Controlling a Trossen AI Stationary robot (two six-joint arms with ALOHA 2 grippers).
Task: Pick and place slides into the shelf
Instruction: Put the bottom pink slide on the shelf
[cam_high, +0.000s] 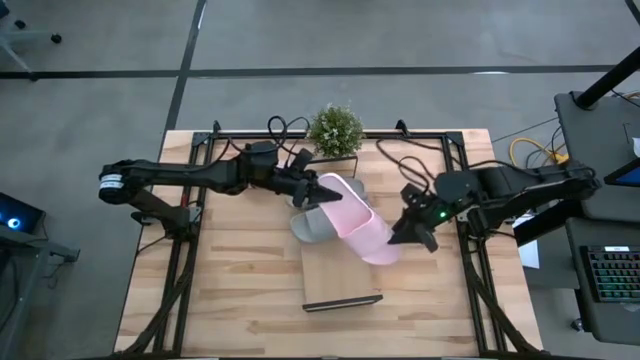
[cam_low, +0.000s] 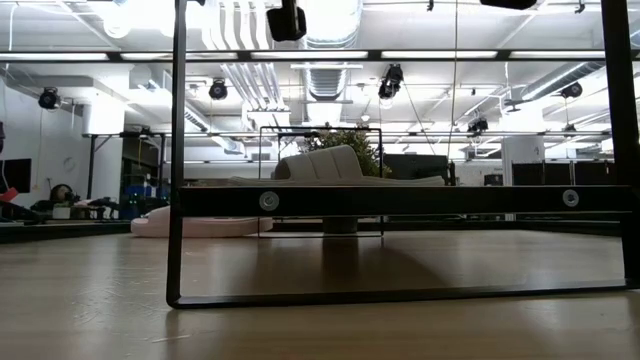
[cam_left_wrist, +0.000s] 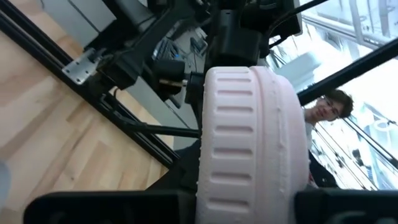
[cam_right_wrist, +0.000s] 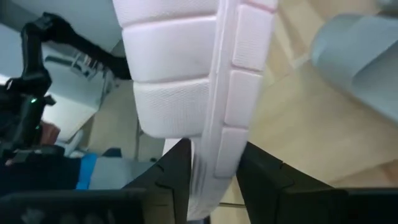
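Shelf (cam_high: 340, 285): grey slide (cam_high: 312, 226) on far end, near half bare. Pink slide (cam_high: 358, 226) above shelf: left gripper (cam_high: 312, 190) jaws clamped on one end, right gripper (cam_high: 412, 232) jaws narrowly astride other.

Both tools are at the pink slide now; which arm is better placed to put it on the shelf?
Left, probably. The left tool is shut on the pink slide at one end, while the right tool stands open around its other end. The shelf lies just below, beside a grey slide.

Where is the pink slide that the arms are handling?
In the high view, the pink slide is mid-table between the left gripper and right gripper, beside a grey slide.
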